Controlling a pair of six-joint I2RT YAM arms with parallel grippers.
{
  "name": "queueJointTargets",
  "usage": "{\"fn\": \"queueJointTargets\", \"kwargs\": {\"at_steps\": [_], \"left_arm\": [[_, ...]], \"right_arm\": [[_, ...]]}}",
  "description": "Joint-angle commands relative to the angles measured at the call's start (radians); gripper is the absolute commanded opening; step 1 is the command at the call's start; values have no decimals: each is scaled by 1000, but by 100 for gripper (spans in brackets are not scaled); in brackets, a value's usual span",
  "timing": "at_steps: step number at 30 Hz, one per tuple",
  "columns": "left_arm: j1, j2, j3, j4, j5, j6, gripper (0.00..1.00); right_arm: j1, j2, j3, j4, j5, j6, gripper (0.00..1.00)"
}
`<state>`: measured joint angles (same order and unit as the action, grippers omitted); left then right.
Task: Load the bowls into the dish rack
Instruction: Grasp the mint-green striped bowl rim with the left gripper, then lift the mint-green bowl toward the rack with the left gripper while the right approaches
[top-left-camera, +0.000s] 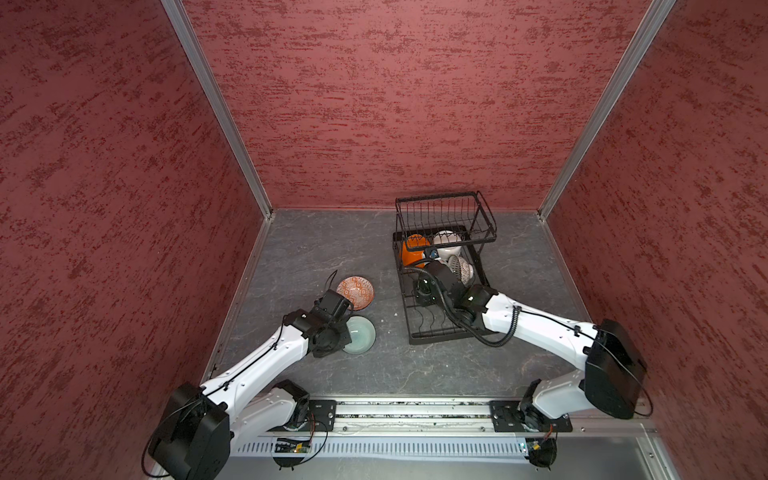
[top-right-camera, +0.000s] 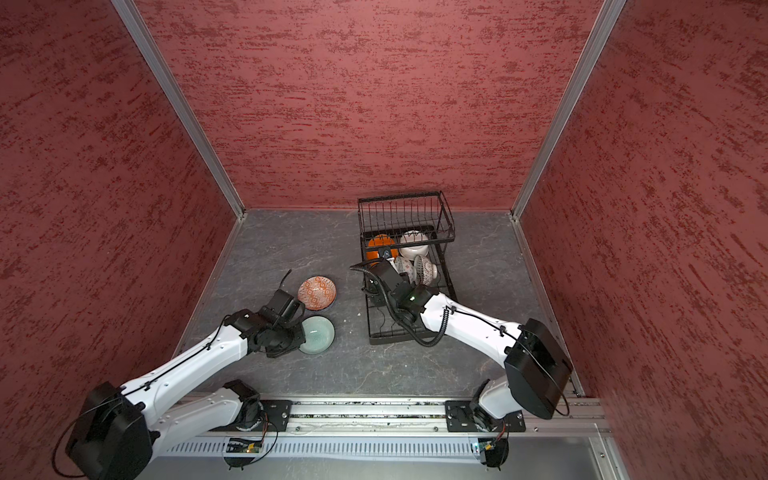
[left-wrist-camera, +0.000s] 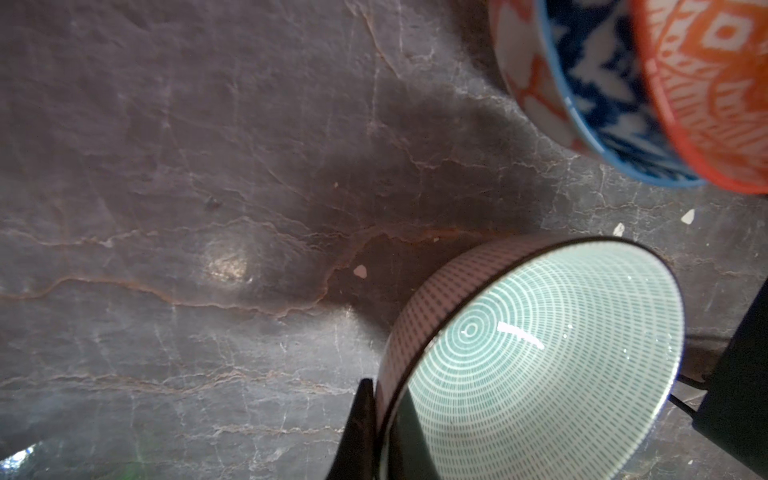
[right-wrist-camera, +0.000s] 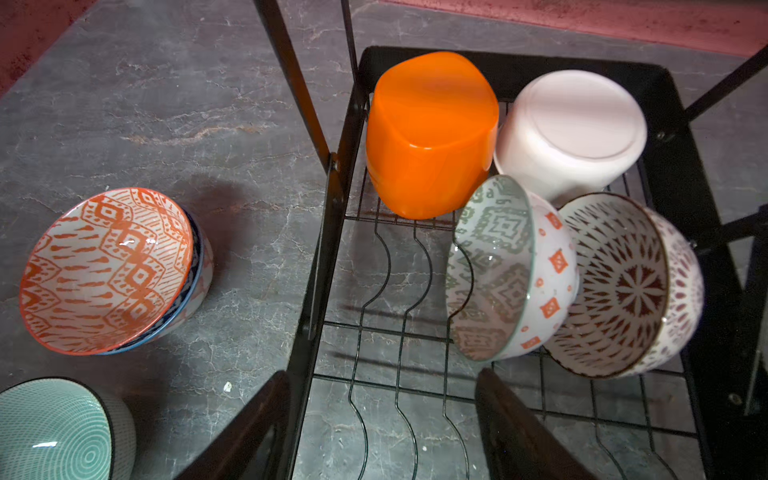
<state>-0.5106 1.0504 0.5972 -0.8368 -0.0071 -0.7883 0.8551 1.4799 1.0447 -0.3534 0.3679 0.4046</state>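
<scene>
Left gripper (left-wrist-camera: 384, 415): clenched on the wall of the grey-green bowl (left-wrist-camera: 540, 374). In the left wrist view one finger (left-wrist-camera: 357, 432) is seen pressed against the outside of the wall, with a dark shape just inside the rim. In both top views the fingers are hidden beneath the wrist.

Grey-green bowl: seen in both top views (top-left-camera: 361, 334) (top-right-camera: 319, 334) on the bench (top-left-camera: 311, 249), left of the rack. Its fine ringed pattern is shown only by the wrist views.

Stacked pair: a red-orange bowl (top-left-camera: 355, 293) is nested in a blue bowl (left-wrist-camera: 598, 83), on the bench just beside the grey-green bowl. The blue bowl is plainly shown in the left wrist view. In the right wrist view only part of it is seen.

Dish rack (top-left-camera: 446, 208): stood at the right of the bench. Its raised basket (top-right-camera: 401, 203) is shown only by the top views.

Rack contents: four bowls on the lower tier, all shown by the right wrist view. An orange bowl (right-wrist-camera: 428, 133) and a white bowl (right-wrist-camera: 569, 129) are turned upside down side by side. A grey-patterned bowl (right-wrist-camera: 494, 266) and a dark-patterned bowl (right-wrist-camera: 615, 286) are set on edge, leaning together. In the top views these are partly covered by the basket and the right arm (top-left-camera: 532, 324).

Right gripper (right-wrist-camera: 380, 415): released, nothing held, above the curved dividers (right-wrist-camera: 399, 291).
</scene>
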Motion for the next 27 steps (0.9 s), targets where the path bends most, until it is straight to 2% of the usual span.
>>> {"fn": "queueJointTargets", "kwargs": {"at_steps": [1, 9, 19, 27], "left_arm": [[-11, -25, 8, -12, 2, 41, 0], [-116, -79, 56, -5, -66, 58, 0], [-237, -33, 144, 32, -183, 43, 0], [-252, -9, 172, 87, -211, 45, 0]], "right_arm": [[5, 9, 56, -11, -34, 3, 72], [17, 22, 105, -47, -95, 5, 72], [73, 22, 175, -87, -238, 34, 69], [136, 44, 193, -114, -288, 62, 55]]}}
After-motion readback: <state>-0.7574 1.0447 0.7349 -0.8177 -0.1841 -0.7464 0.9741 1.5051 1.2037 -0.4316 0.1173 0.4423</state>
